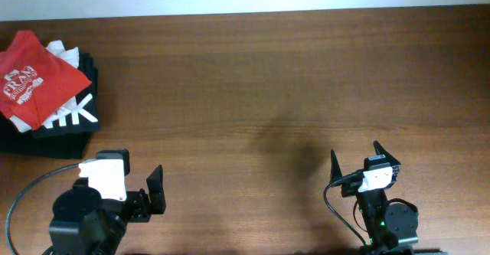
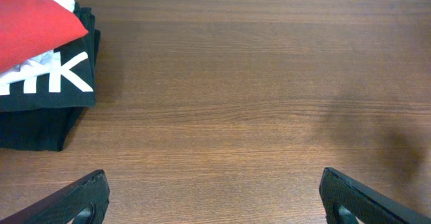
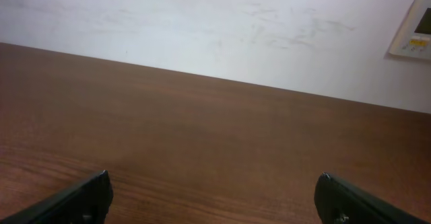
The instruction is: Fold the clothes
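The orange-red T-shirt (image 1: 34, 79) lies folded at the far left of the table, on top of a pile, with white lettering showing. Its plain red edge shows in the left wrist view (image 2: 34, 22). My left gripper (image 1: 140, 174) is open and empty near the front edge, to the right of and in front of the pile; its fingertips (image 2: 214, 180) frame bare wood. My right gripper (image 1: 354, 154) is open and empty at the front right, far from the shirt, its fingertips (image 3: 212, 180) over bare wood.
Under the shirt lie a white garment (image 1: 65, 54) and a black folded garment with white letters (image 1: 73, 117), also in the left wrist view (image 2: 47, 93). The brown wooden table (image 1: 268, 79) meets a white wall (image 3: 202, 29) at the back.
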